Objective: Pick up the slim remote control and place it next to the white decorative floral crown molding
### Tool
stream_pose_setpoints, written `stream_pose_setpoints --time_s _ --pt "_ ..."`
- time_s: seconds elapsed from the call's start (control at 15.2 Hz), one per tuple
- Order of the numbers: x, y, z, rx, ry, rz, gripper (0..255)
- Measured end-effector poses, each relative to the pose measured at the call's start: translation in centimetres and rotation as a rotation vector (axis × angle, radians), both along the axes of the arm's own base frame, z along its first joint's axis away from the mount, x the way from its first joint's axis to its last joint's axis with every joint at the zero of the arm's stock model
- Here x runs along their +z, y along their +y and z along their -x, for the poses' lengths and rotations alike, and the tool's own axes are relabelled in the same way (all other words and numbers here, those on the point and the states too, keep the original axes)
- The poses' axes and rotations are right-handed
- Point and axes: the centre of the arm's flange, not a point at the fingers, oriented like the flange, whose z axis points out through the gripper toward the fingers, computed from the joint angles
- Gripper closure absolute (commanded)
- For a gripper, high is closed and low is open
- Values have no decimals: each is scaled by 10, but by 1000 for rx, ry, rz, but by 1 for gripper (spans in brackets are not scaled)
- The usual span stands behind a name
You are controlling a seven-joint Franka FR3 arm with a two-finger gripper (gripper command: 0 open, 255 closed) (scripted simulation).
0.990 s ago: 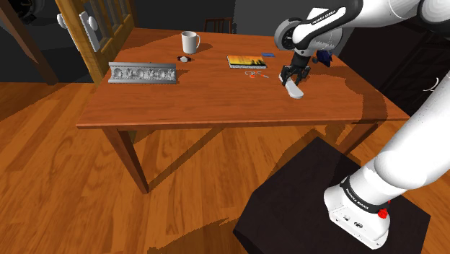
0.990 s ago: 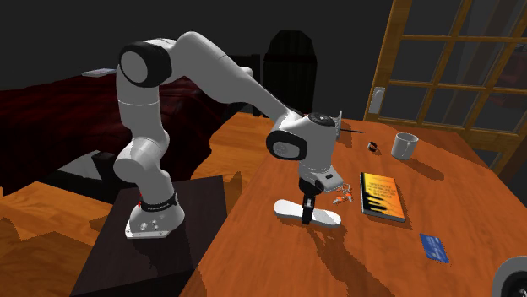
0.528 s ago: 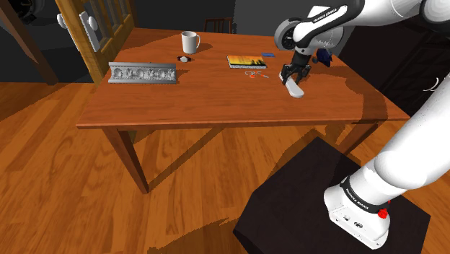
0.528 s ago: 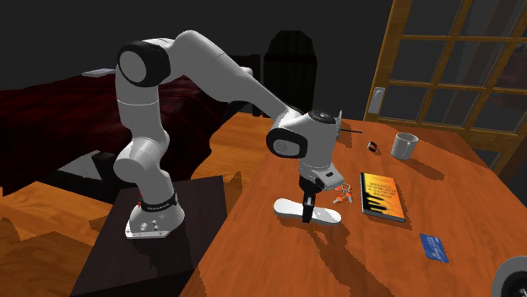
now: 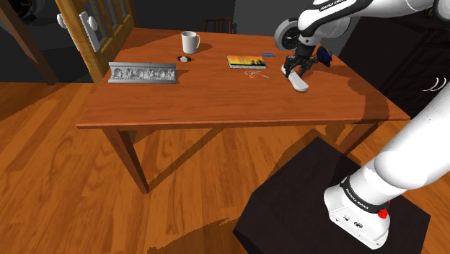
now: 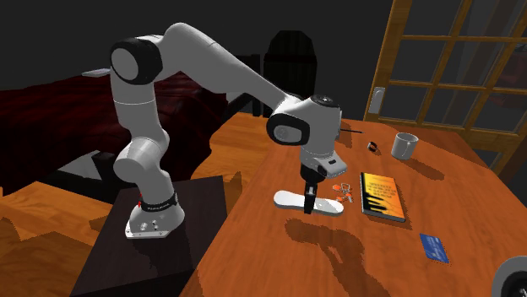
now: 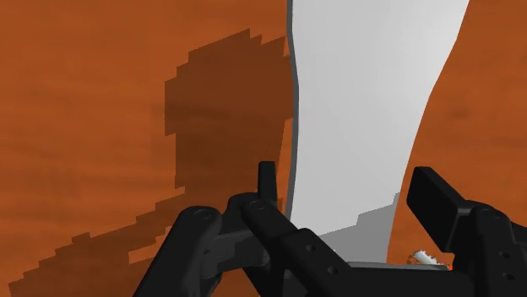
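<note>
Gripper [image 6: 309, 207] closed across the white remote [image 7: 363, 101], which is now just clear of the surface [image 5: 216, 101] by the stand-side edge; a second ago it lay flat. Lift just begun. Molding [image 5: 142, 72] well apart near the opposite edge; carry remains.

From here I read this as a room in someone's home, most likely a bedroom. A large wooden tabletop [image 5: 216, 97] on plain legs stands on a warm plank floor [image 5: 58, 180], and a dark chair back [image 5: 218, 24] shows at its far side. Close by is a wood-framed door [image 6: 448, 67] with glass panes and a pale handle. The things lying about are ordinary household ones: a white mug [image 5: 190, 42], a book [image 5: 246, 62], a small bunch of keys [image 5: 254, 73], a blue card [image 6: 433, 246], a slim white remote [image 5: 298, 84] and a length of pale carved molding [image 5: 143, 72].
</note>
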Motion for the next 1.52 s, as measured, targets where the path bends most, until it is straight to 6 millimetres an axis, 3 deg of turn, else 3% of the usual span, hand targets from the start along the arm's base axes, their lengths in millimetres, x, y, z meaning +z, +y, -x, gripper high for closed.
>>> stream_pose_setpoints --time_s 1.06,1.25,1.52 --pt "83 0 0 0 0 0 255" --pt "89 25 -12 1 0 0 255" --pt "89 76 -28 2 1 0 255"
